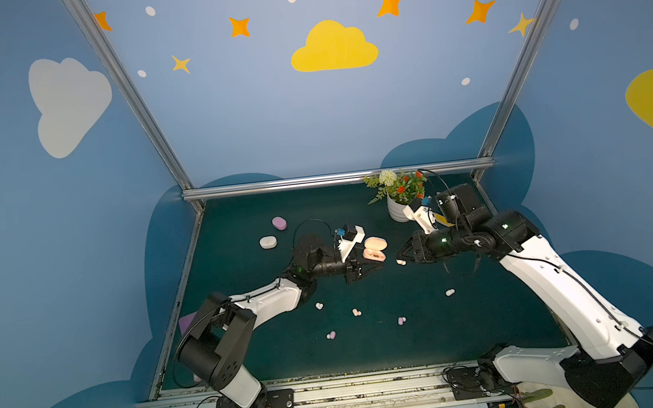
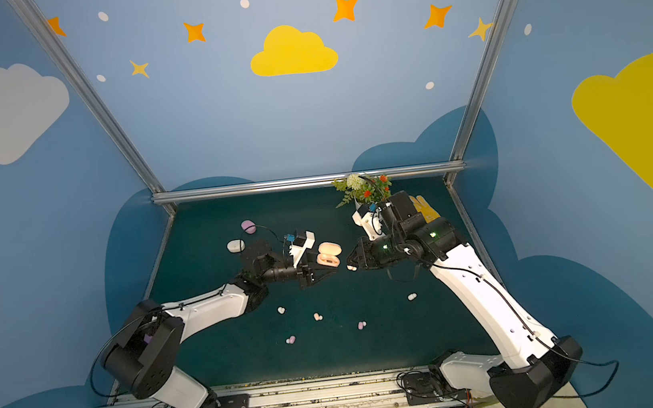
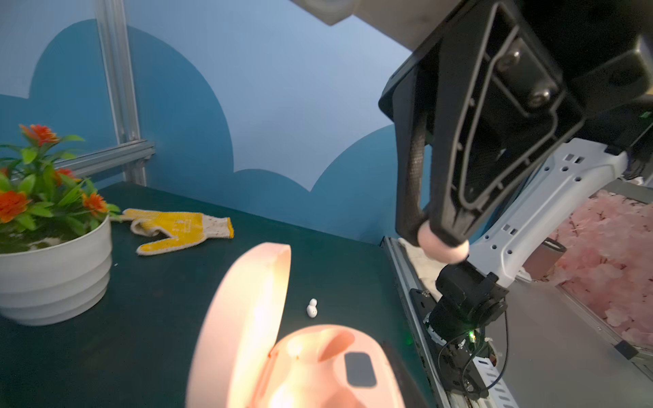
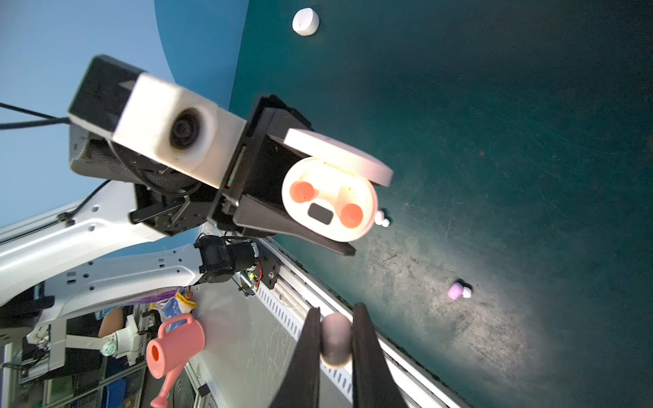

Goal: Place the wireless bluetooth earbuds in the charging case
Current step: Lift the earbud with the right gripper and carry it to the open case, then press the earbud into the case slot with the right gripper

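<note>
My left gripper [image 1: 371, 262] is shut on the base of a peach-pink charging case [image 1: 374, 250], lifted over the table's middle with its lid open. The right wrist view shows the case [image 4: 328, 201] with two empty orange sockets. My right gripper [image 4: 335, 339] is shut on a peach earbud [image 1: 401, 262], a short way right of the case and apart from it. The left wrist view shows that earbud [image 3: 443, 247] at the right gripper's fingertips, beyond the open case [image 3: 318, 364]. Loose earbuds lie on the mat: white [image 1: 319, 306], peach [image 1: 356, 312], lilac [image 1: 331, 334], lilac [image 1: 401, 321], white [image 1: 450, 292].
A lilac case [image 1: 279, 223] and a white case [image 1: 268, 242] lie shut at the back left. A white flower pot [image 1: 398, 209] stands at the back right with a yellow glove [image 3: 176, 229] beside it. A pink watering can [image 4: 173, 346] is off the table.
</note>
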Robot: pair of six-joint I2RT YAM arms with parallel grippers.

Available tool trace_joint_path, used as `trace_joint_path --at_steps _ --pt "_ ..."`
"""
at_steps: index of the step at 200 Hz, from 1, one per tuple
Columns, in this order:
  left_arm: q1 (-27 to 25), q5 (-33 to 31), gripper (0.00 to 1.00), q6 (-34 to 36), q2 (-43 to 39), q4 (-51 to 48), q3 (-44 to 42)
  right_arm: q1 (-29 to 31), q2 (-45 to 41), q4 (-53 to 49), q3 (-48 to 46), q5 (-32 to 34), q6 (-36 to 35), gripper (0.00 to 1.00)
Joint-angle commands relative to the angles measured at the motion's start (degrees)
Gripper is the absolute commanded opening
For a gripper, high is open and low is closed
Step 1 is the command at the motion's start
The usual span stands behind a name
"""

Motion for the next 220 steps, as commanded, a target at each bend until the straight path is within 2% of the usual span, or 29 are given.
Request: trace_joint_path --at_steps 1,40,127,220 --pt "-1.4 4.3 0.04 -4.0 1.9 8.0 2.5 -0.4 -1.4 -0.1 0.6 -2.8 0.1 0.13" --pt "-2.4 6.3 0.04 -9.2 4.2 14.8 4.3 -1.1 -2.6 2.0 -0.8 -4.3 1.9 0.13" --pt "-4.6 5.5 0.04 -4.7 0.0 11.2 2.6 -2.2 -2.5 6.4 -3.2 -7.8 4.2 0.13" --pt "-5.2 4.1 0.04 -4.4 -2.4 13.9 0.7 -2.4 -4.1 8.0 -6.0 -6.9 7.3 0.15"
